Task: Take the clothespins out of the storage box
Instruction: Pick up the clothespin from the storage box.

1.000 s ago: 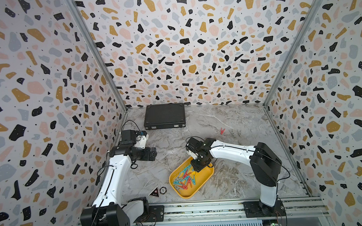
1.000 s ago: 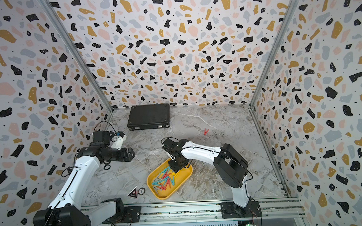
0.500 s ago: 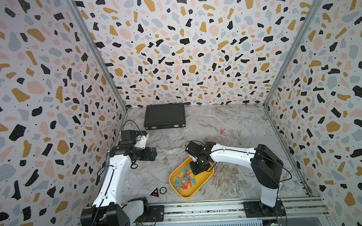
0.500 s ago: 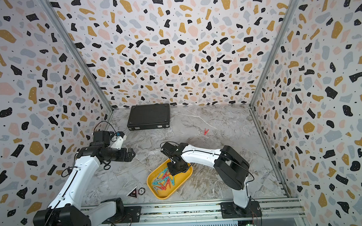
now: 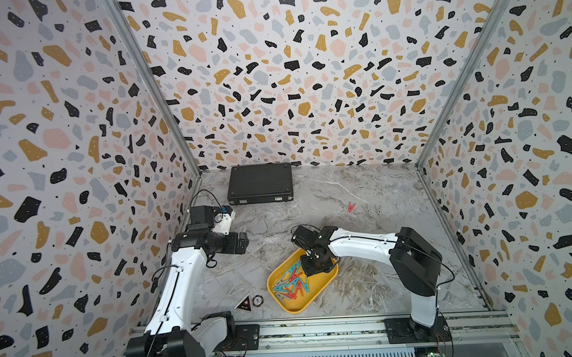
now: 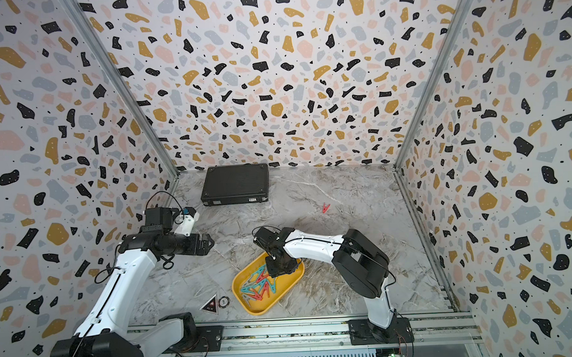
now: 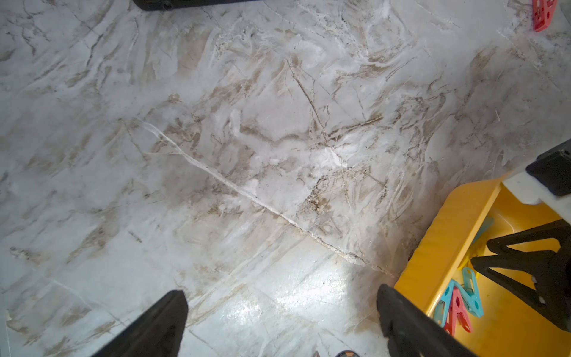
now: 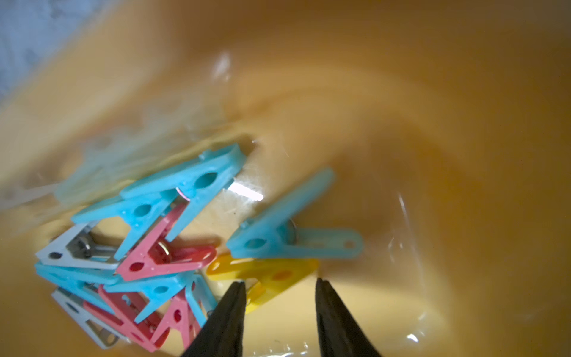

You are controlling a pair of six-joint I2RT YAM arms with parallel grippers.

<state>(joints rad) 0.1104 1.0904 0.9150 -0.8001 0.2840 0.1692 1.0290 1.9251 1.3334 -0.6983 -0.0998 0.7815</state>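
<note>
The yellow storage box lies at the table's front centre, with several teal, red and grey clothespins heaped in its near half. My right gripper points down into the box's far half, open. Its tips straddle the end of a yellow clothespin without closing on it, and a teal clothespin lies just beyond. One red clothespin lies on the table further back. My left gripper hovers open and empty left of the box.
A flat black latched case lies at the back left, against the rear wall. A triangular badge and a round token lie on the table beside the box's front left corner. Patterned walls close in three sides.
My right gripper has dropped lower into the box, toward the heap of clothespins, with its jaws a little narrower. The left arm has stayed still.
</note>
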